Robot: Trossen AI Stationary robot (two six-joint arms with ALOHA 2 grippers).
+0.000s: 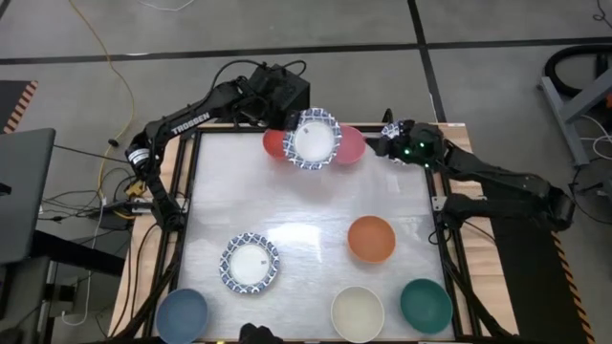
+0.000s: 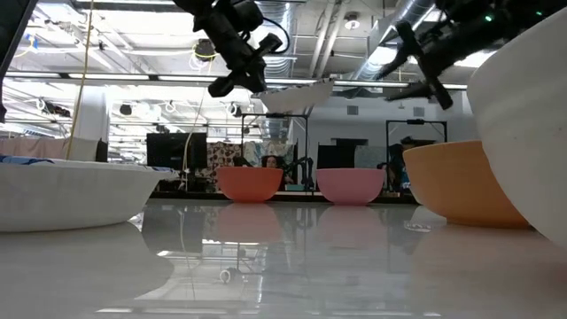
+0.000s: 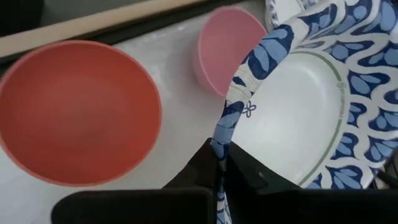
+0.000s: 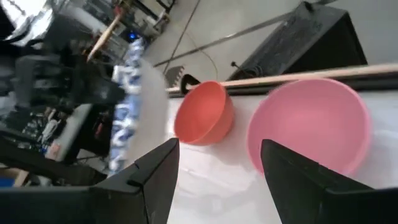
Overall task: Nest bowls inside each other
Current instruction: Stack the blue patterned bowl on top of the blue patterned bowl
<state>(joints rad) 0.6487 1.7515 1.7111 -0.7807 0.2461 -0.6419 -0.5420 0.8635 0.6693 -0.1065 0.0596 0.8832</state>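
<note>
My left gripper [image 1: 289, 124] is shut on a white bowl with a blue patterned rim [image 1: 313, 139]. It holds the bowl in the air at the table's far edge, over the gap between a red bowl [image 1: 273, 144] and a pink bowl [image 1: 354, 145], which both stand on the table. My right gripper [image 1: 390, 145] hangs open just right of the pink bowl [image 4: 308, 124], with nothing between its fingers. A second patterned bowl [image 1: 251, 263] rests on its base at the near left. My left gripper pinches the patterned bowl's rim [image 3: 225, 140] on the side toward the table's left, one finger inside the bowl and one outside. The fingers [image 3: 249, 177] slant down from the far left. The bowl [image 2: 297, 93] is lifted clear, mouth up and close to level.
An orange bowl [image 1: 371, 239] stands right of the middle. Blue [image 1: 182, 313], cream [image 1: 357, 312] and teal [image 1: 426, 305] bowls line the near edge. A dark frame [image 1: 182, 191] borders the white table top. Open table lies between the far bowls and the near ones.
</note>
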